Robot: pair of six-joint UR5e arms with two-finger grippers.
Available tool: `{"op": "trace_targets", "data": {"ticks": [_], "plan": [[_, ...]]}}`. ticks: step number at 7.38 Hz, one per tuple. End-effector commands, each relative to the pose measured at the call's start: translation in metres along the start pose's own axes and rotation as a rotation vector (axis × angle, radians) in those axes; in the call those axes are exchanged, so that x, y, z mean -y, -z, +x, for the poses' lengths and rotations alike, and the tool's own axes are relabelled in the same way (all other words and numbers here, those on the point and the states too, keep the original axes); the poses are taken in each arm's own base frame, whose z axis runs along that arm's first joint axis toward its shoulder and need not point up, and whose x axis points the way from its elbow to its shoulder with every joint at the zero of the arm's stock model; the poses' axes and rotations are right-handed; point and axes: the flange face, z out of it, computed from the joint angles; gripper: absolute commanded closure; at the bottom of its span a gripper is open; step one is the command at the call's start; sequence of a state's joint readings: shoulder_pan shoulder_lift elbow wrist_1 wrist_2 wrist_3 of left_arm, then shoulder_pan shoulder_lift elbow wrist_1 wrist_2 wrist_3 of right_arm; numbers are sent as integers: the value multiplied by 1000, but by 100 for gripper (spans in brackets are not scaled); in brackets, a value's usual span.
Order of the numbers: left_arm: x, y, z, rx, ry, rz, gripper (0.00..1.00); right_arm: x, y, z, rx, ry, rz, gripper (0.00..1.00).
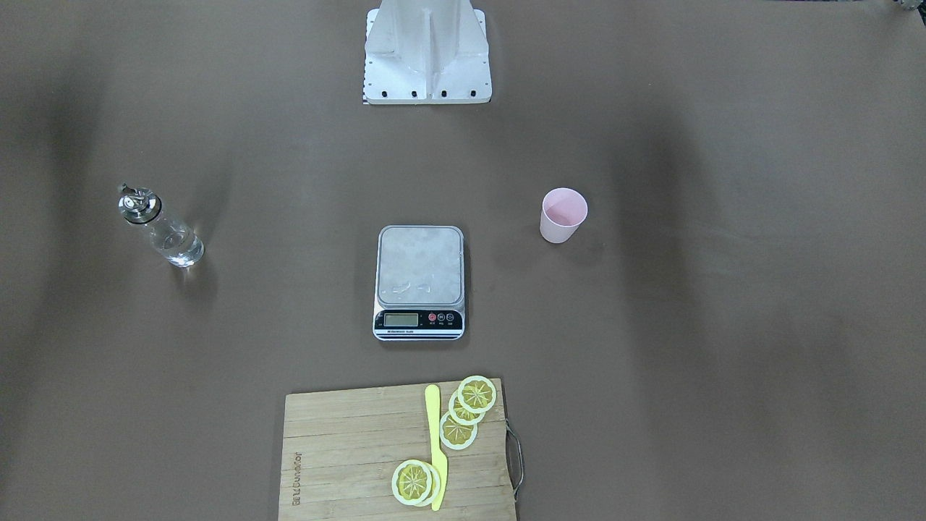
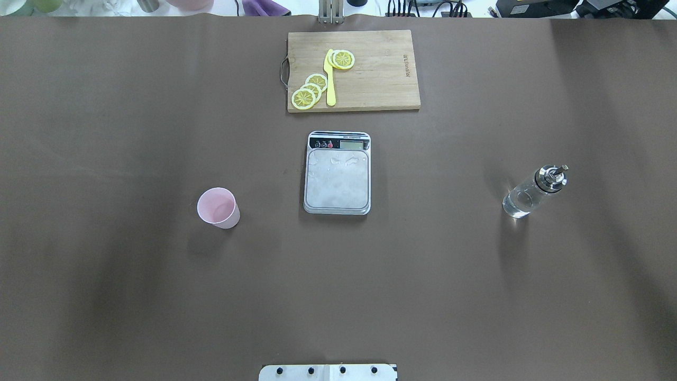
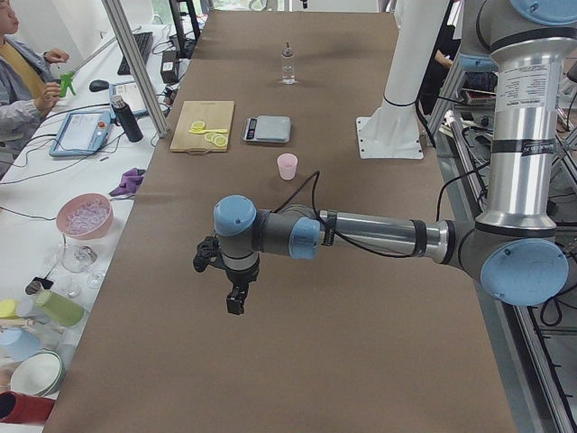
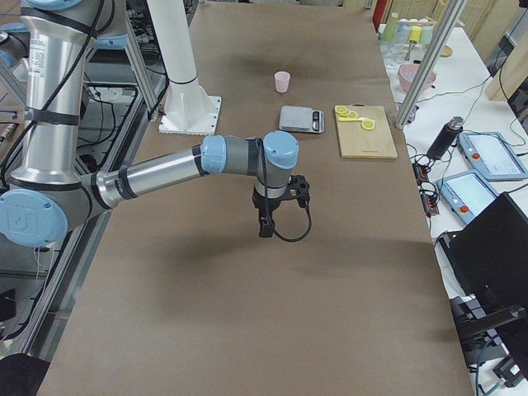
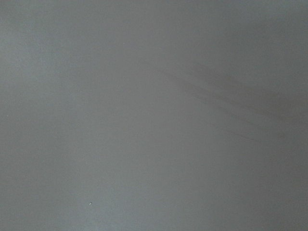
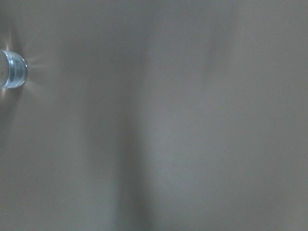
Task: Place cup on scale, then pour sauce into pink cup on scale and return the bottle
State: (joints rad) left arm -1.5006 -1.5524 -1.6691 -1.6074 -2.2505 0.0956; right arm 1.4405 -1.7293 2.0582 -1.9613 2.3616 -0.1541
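Step one awaits you: small pale pink plastic cup (image 2: pixel 218 207) sits untouched left of the flat steel digital scale (image 2: pixel 337 177); left gripper (image 3: pixel 236 303), opening impossible to tell, should reach it.

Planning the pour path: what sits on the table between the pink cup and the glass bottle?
The scale sits between the cup and the bottle, apart from both. The overhead view shows this most clearly.
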Motion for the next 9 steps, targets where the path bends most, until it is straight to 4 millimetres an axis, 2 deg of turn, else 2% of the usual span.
{"op": "trace_targets", "data": {"ticks": [1,2,4,5,6,7,8,9], "plan": [[4,3,3,-2,-8,10,2,-7,8,-10,15,23,19,0],[3,3,5,-29,-6,10,2,-21,4,-11,42,11,11,0],[6,5,10,-55,103,15,2,-27,9,-23,106,13,29,0],[17,1,39,-68,101,24,2,-26,9,-23,103,9,29,0],[28,-8,100,-87,91,6,3,-26,9,-22,98,8,28,0],[31,-8,174,-120,106,-11,2,-26,9,-22,94,8,27,0],[32,0,244,-152,175,-17,2,-25,8,-23,98,10,26,0],[44,2,311,-195,206,-33,2,-24,9,-23,94,15,28,0]]}}
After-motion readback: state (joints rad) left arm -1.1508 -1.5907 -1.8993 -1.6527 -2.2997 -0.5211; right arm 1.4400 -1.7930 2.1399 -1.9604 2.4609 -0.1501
